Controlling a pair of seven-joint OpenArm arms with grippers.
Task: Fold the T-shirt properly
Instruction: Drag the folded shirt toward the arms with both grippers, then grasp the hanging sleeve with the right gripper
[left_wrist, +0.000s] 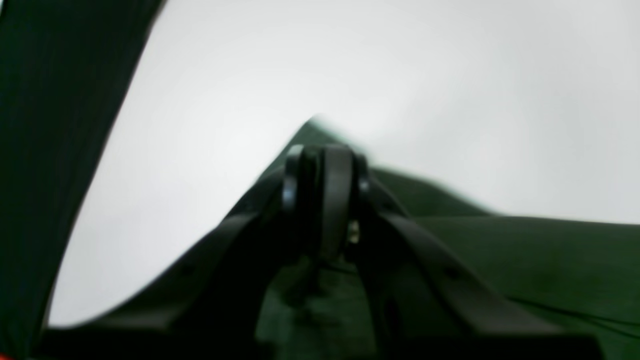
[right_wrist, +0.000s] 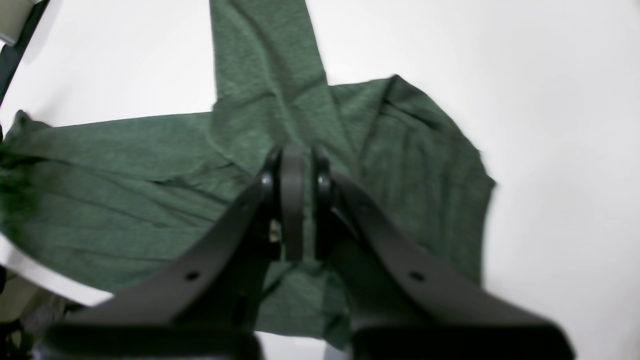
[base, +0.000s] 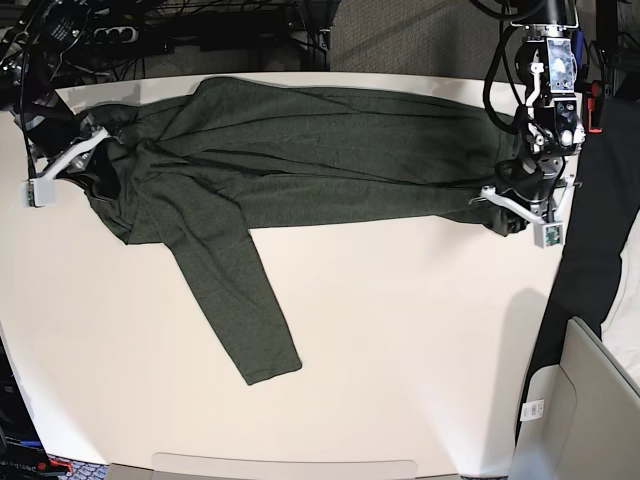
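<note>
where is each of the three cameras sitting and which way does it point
Left wrist: rides the left arm, looks along the left gripper at the T-shirt and the white table; blurred.
Right wrist: rides the right arm, looks past the right gripper, jaws together, down at the spread shirt and one sleeve.
Base: overhead, facing down on the whole table; both arms show at the shirt's two ends.
Shared: the sleeve running up the right wrist view is the one lying toward the near edge in the base view.

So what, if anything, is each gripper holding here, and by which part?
Right gripper is empty above the T-shirt near its shoulder end; left gripper pinches the hem end.
</note>
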